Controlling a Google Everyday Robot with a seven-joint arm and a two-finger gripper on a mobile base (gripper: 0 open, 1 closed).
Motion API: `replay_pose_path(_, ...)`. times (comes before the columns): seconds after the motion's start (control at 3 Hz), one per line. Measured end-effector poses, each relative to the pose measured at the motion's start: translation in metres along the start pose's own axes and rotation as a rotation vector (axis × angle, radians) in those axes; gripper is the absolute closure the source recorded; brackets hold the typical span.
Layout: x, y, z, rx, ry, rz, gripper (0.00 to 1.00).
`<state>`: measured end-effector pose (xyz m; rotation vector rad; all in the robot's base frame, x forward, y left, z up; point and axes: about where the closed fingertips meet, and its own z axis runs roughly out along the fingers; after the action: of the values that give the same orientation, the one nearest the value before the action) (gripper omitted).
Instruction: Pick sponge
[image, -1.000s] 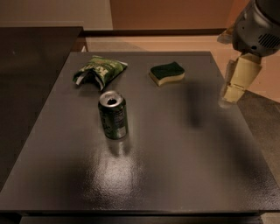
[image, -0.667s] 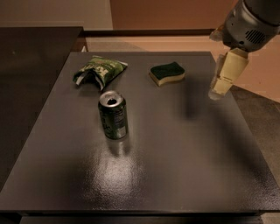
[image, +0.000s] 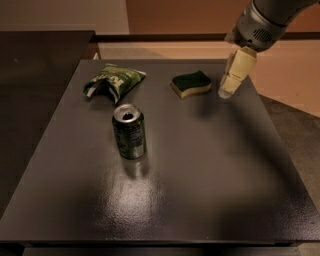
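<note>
The sponge (image: 191, 84), with a dark green top over a pale yellow base and wavy edges, lies flat on the far right part of the dark table (image: 200, 175). My gripper (image: 227, 91) hangs from the grey arm at the upper right. Its cream fingers point down just to the right of the sponge, apart from it and above the table surface. Nothing is in the gripper.
A green drink can (image: 129, 131) stands upright left of centre. A crumpled green-and-white snack bag (image: 113, 80) lies at the far left of the table. The table's right edge runs close beside the gripper. Floor lies beyond.
The gripper has moved left and slightly farther back, from over the table's right edge to right beside the sponge. The sponge, can and bag have not moved.
</note>
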<state>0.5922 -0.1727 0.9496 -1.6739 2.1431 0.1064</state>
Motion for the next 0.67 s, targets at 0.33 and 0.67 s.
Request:
replay_pose_path(0.33,-0.005,-0.027,0.022,0.0,-0.004,0.021,0.0)
replay_pose_path(0.67,-0.001,-0.048,0.048,-0.015,0.007,0.024,0.0)
